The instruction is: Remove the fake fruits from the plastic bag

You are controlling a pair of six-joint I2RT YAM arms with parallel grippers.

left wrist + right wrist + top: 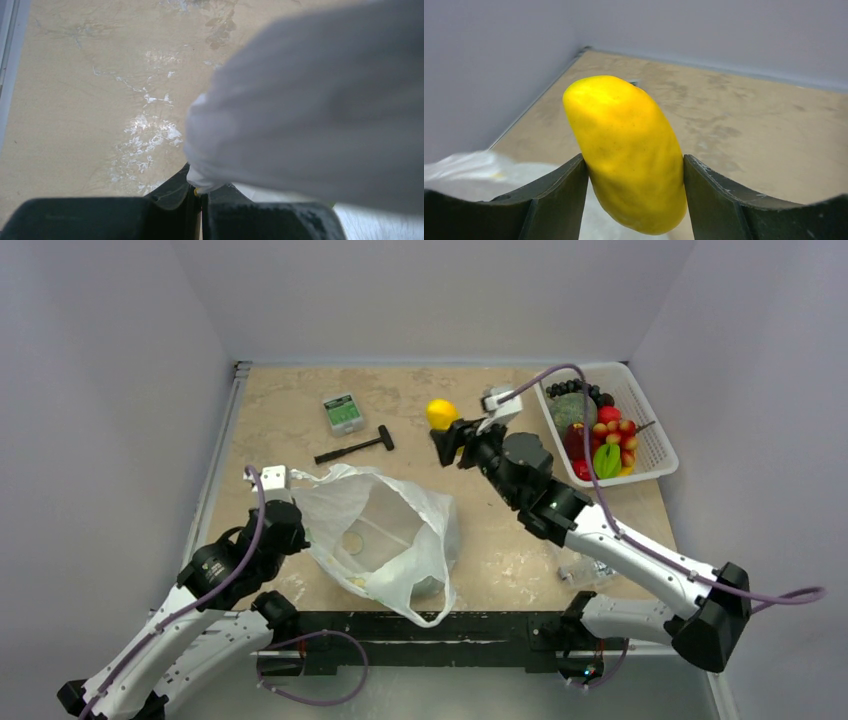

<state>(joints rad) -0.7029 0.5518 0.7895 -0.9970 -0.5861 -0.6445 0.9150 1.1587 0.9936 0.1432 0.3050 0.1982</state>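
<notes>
While the right tool (634,161) squeezes one smooth yellow fake fruit (626,145) between its two dark fingers (554,200), its arm stretches far out over the tan stone worktop (500,540). The left tool (197,189) is pinched tight on the edge of the one thin crinkly white plastic bag (385,530), which sits open near the front edge; that arm is bent low.

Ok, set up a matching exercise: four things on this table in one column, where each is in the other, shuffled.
1. yellow fruit
2. bag
3. basket
4. hammer

A. pinched in the left gripper
B. at the table's far right
C. held in the right gripper
D. lying by the green box

Pairs: 1-C, 2-A, 3-B, 4-D
</notes>
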